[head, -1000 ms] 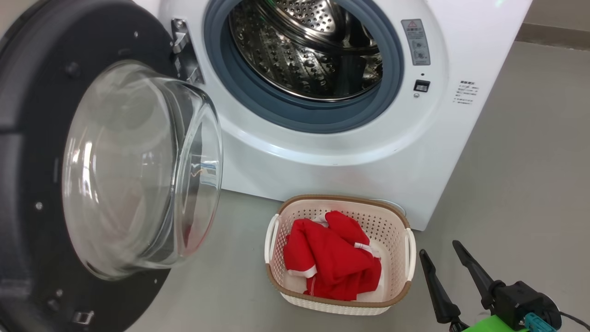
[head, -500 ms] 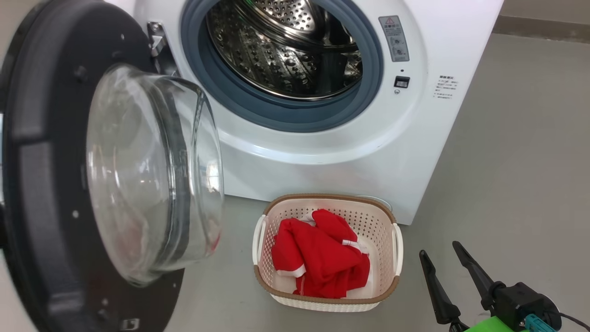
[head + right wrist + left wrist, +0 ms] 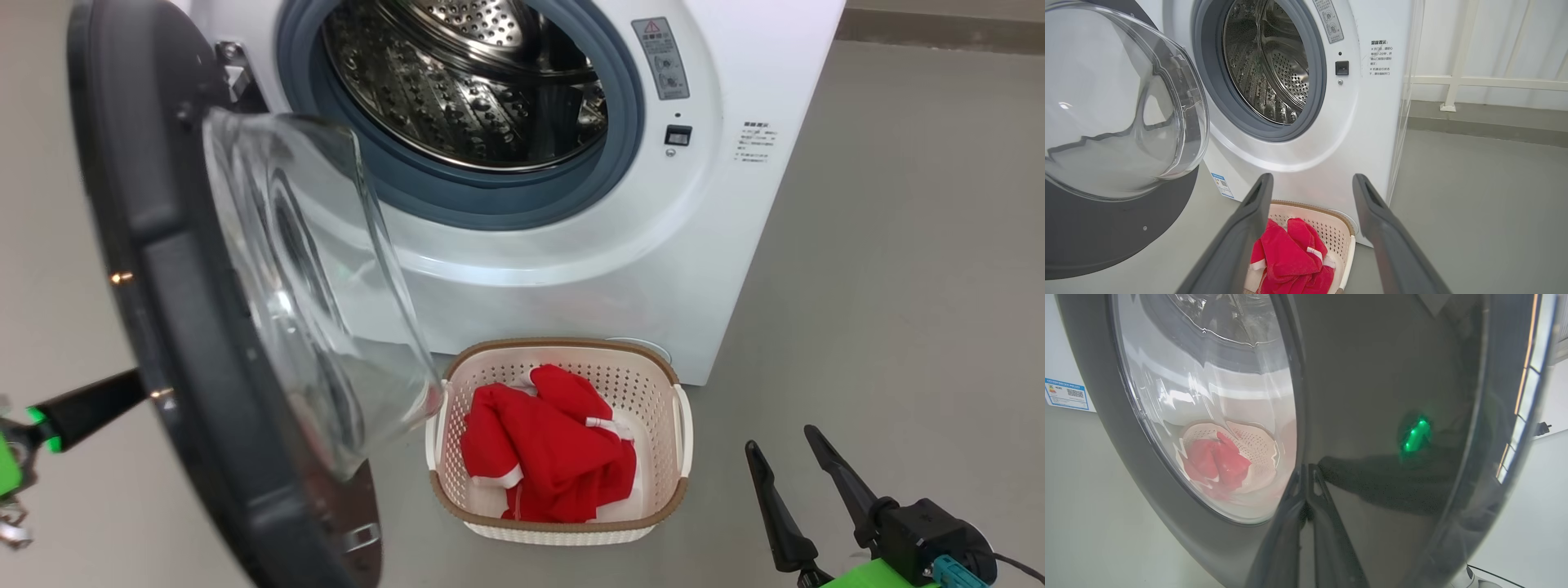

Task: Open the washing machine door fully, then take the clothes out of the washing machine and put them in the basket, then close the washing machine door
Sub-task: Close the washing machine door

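The washing machine point(image 3: 735, 245) point(image 3: 1367, 122) stands with its steel drum point(image 3: 457, 82) bare of fabric. The washing machine door point(image 3: 163, 286) point(image 3: 1106, 114) hangs partly swung, its glass bowl facing the opening. My left gripper point(image 3: 135, 384) point(image 3: 1306, 498) is shut, its tips against the door's glossy black outer face point(image 3: 1372, 375). The red clothes point(image 3: 547, 457) point(image 3: 1286, 257) lie in the basket point(image 3: 563, 343) point(image 3: 1310, 204) on the floor before the machine. My right gripper point(image 3: 780, 441) point(image 3: 1312, 179) is open and holds nothing, right of the basket.
Grey floor point(image 3: 898, 286) stretches to the machine's right. A white railing point(image 3: 1457, 81) and wall run behind it. A blue sticker point(image 3: 1065, 394) sits low on the machine's front. The door's glass bowl overhangs the basket's left rim.
The door has swung from wide open toward the machine, now edge-on to the head camera. My left gripper has come into view behind it. The head view shifted; my right gripper stayed put.
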Motion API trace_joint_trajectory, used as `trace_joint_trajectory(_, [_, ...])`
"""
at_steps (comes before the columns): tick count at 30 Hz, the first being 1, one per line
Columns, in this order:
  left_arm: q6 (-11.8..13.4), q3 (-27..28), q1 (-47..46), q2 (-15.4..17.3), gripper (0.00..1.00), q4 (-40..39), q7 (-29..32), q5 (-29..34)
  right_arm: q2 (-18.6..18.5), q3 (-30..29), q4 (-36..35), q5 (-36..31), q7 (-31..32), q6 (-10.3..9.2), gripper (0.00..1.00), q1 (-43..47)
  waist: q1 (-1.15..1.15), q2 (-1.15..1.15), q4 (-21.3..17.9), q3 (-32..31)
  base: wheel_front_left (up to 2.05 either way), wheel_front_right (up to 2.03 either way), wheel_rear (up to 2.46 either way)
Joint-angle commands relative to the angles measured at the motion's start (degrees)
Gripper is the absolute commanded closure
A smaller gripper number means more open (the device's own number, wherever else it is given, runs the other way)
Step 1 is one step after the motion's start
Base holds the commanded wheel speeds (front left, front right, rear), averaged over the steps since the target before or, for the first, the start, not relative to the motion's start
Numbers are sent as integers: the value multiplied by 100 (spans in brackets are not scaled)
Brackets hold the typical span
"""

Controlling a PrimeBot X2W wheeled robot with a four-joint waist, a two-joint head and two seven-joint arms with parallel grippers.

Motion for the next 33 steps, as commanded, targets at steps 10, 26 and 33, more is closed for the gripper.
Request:
trace_joint_trajectory(10, [-41,-80,-536,-13,100,-394,-345,30,-8,94,-147,-24,-37,28,0,-191,0,0,-110,50,0,0,0])
trace_joint_trajectory(26, [-41,-37,351,-177,0,-96,-1461,198,-5,216,-79,86,-37,28,0,-106,0,0,86,-164,0,0,0])
trace_joint_trajectory(33, [-41,11,944,-332,0,-44,-1956,179,-4,260,-49,112,-37,28,0,-52,0,0,238,-259,0,0,0])
